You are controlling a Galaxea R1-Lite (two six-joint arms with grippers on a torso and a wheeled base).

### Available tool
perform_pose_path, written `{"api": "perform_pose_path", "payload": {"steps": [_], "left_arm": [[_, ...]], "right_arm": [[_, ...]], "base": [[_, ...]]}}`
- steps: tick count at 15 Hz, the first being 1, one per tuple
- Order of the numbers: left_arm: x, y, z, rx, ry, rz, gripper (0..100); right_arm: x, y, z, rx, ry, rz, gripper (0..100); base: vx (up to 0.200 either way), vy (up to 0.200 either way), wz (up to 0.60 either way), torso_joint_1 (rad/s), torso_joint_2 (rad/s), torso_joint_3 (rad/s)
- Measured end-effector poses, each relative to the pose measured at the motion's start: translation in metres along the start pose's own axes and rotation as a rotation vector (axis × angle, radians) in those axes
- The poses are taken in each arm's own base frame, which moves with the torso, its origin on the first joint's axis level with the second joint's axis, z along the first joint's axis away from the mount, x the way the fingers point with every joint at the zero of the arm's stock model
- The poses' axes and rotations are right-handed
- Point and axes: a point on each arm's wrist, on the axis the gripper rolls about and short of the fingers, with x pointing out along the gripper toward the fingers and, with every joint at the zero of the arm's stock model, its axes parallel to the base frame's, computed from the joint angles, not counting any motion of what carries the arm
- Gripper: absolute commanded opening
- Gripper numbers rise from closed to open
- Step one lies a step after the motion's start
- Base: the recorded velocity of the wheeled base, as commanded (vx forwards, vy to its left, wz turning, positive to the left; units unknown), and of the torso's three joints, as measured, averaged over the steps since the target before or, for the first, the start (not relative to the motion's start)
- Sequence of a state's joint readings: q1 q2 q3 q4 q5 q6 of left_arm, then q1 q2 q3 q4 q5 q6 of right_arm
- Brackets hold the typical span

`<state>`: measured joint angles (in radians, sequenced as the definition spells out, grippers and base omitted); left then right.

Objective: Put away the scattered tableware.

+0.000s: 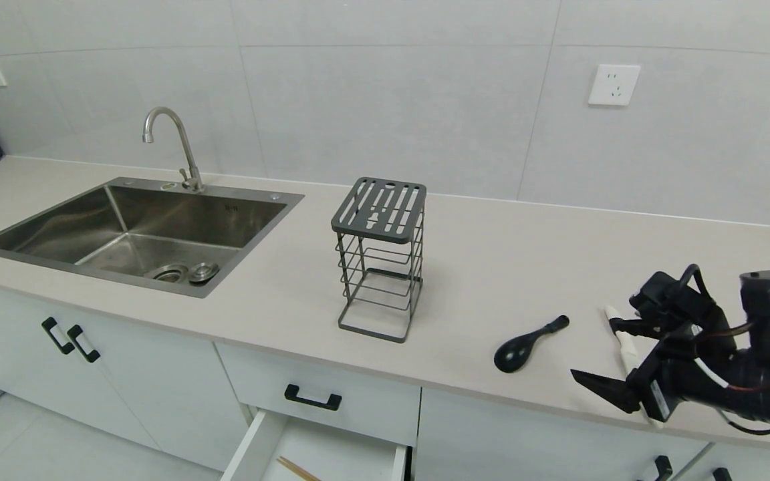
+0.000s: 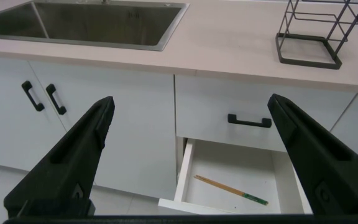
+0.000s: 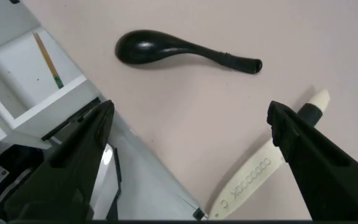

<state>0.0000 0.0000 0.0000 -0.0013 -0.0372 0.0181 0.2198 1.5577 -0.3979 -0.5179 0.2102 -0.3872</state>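
A black spoon [image 1: 529,344] [image 3: 179,53] lies on the beige counter [image 1: 492,267], right of the wire rack [image 1: 380,257]. A white utensil [image 1: 623,342] [image 3: 260,169] lies just right of the spoon, partly hidden by my right gripper [image 1: 593,349] [image 3: 190,107]. That gripper is open and hovers over the counter's front edge, one finger above the white utensil without touching it. My left gripper [image 2: 190,99] is open and empty, above counter height in front of the cabinets, facing the open drawer [image 2: 185,168] [image 1: 251,441]. A single chopstick [image 2: 230,190] [image 3: 46,59] [image 1: 298,469] lies in the drawer.
A steel sink [image 1: 131,234] [image 2: 86,22] with a tap [image 1: 171,143] takes up the counter's left. The rack's foot [image 2: 308,55] stands near the counter edge above the drawer. Cabinet doors with black handles [image 1: 69,339] [image 2: 42,98] are below the sink.
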Motion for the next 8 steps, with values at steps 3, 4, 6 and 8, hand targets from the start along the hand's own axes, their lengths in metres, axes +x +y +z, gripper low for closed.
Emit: {"api": "perform_pose_path", "payload": {"steps": [3,4,6,8], "left_arm": [[0.0,0.0,0.0,0.0,0.0,0.0,100],[0.0,0.0,0.0,0.0,0.0,0.0,100],[0.0,0.0,0.0,0.0,0.0,0.0,100],[0.0,0.0,0.0,0.0,0.0,0.0,100]], "right_arm": [[0.022,-0.012,0.009,-0.02,0.008,0.002,100],[0.031,-0.017,0.012,-0.026,0.014,-0.002,100],[0.045,-0.024,0.011,-0.044,0.035,-0.001,100],[0.055,-0.03,0.005,-0.063,0.066,-0.002,100]], "base": [[0.0,0.0,0.0,0.0,0.0,0.0],[0.0,0.0,0.0,0.0,0.0,0.0],[0.0,0.0,0.0,0.0,0.0,0.0],[0.0,0.0,0.0,0.0,0.0,0.0]]}}
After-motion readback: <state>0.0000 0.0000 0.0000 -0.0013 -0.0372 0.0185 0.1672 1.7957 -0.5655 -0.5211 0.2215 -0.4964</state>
